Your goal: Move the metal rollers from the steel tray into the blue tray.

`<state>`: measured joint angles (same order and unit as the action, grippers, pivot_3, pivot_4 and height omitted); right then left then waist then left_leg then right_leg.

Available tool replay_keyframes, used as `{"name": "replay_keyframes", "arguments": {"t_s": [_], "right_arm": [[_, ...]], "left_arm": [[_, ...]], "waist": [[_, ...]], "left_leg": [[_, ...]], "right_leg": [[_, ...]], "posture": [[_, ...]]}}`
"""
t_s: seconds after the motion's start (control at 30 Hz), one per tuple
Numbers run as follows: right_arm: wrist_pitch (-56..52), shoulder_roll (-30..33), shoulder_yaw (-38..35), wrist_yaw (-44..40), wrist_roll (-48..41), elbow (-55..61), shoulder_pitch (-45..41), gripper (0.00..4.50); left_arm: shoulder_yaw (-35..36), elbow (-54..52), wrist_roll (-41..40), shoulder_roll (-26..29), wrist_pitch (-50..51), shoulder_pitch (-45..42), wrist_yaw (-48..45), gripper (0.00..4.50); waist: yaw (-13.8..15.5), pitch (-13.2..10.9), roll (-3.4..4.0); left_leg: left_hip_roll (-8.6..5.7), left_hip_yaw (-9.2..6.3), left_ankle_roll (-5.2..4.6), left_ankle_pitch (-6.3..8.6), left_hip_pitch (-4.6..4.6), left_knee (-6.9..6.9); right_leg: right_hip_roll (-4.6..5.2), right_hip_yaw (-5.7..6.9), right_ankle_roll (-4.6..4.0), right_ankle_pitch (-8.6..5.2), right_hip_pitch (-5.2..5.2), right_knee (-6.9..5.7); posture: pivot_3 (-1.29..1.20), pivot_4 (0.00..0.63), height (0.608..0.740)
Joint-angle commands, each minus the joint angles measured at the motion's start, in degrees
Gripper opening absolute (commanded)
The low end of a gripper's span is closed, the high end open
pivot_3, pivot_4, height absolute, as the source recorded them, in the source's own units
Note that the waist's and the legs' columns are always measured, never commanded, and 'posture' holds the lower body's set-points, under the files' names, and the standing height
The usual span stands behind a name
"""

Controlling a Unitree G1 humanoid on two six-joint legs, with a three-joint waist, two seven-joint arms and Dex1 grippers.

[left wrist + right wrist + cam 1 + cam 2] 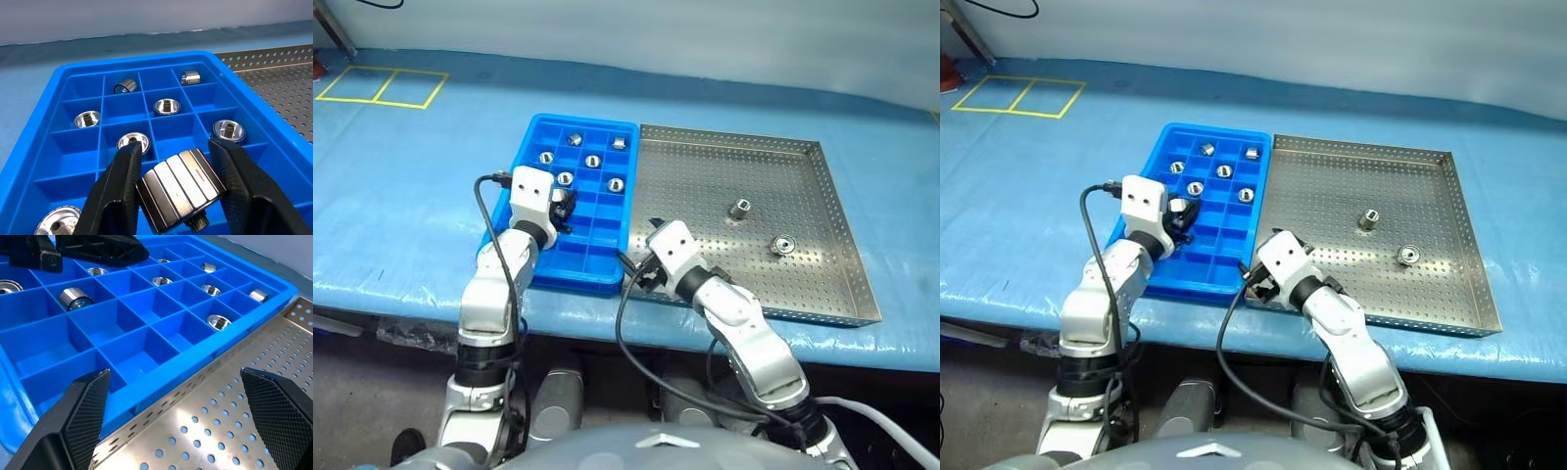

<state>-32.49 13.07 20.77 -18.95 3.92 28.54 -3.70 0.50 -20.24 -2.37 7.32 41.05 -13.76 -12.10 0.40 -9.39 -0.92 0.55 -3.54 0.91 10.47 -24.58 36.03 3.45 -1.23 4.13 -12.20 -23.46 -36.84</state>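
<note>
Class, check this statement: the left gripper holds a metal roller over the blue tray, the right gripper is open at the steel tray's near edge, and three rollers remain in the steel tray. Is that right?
Not quite. Two metal rollers, one and another, remain in the steel tray, not three; the left eye view shows this. The rest stands: the left gripper holds a roller over the blue tray, and the right gripper is open.

Bright, even light falls from overhead on the whole scene, with soft, faint shadows. The large perforated square steel tray (822, 225) shows pale glare across its floor, strongest in the right wrist view. The bright blue plastic compartment tray (58, 83) is evenly lit. The striped shiny metal roller (181, 191) carries crisp white highlights. The head views stay sharp throughout.
</note>
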Motion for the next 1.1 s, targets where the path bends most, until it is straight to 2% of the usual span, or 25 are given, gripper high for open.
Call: {"name": "replay_keyframes", "arguments": {"t_s": [0.03,0.37,0.77,1.1], "right_arm": [[2.00,-0.33,0.51,-1.13,-0.73,-0.10,-1.62,4.50],[2.18,-0.30,0.68,-1.95,-0.53,-0.64,-1.86,4.50],[1.47,-0.43,0.25,-0.37,0.09,1.27,0.35,4.50],[1.42,-0.63,0.46,0.61,0.10,1.65,1.05,4.50]], "left_arm": [[-0.29,-5.32,0.39,0.33,0.55,1.67,1.69,1.91],[-1.15,-3.87,-1.08,1.27,0.41,2.55,1.29,1.91],[-2.52,13.22,-1.34,-0.64,-6.72,-6.58,0.68,1.91],[-2.61,25.94,-1.03,-0.06,-11.53,-11.99,-1.10,1.91]], "waist": [[0.48,0.00,0.00],[1.79,0.00,0.00],[1.42,0.00,0.00],[0.77,0.01,-0.01]], "left_leg": [[0.02,-0.01,0.00,0.00,0.00,0.00],[0.01,-0.01,0.01,0.00,-0.02,0.00],[0.01,0.00,0.03,-0.01,-0.06,-0.03],[0.01,0.01,0.03,-0.02,0.00,-0.01]], "right_leg": [[-0.01,0.01,-0.01,0.00,-0.01,0.00],[-0.01,0.04,-0.05,-0.03,-0.03,0.00],[-0.01,0.06,-0.05,-0.03,-0.06,0.02],[-0.01,0.06,-0.04,-0.02,-0.01,0.01]], "posture": [[0.16,0.150,0.740],[0.16,0.150,0.740],[0.08,0.150,0.740],[0.07,0.150,0.740]]}}
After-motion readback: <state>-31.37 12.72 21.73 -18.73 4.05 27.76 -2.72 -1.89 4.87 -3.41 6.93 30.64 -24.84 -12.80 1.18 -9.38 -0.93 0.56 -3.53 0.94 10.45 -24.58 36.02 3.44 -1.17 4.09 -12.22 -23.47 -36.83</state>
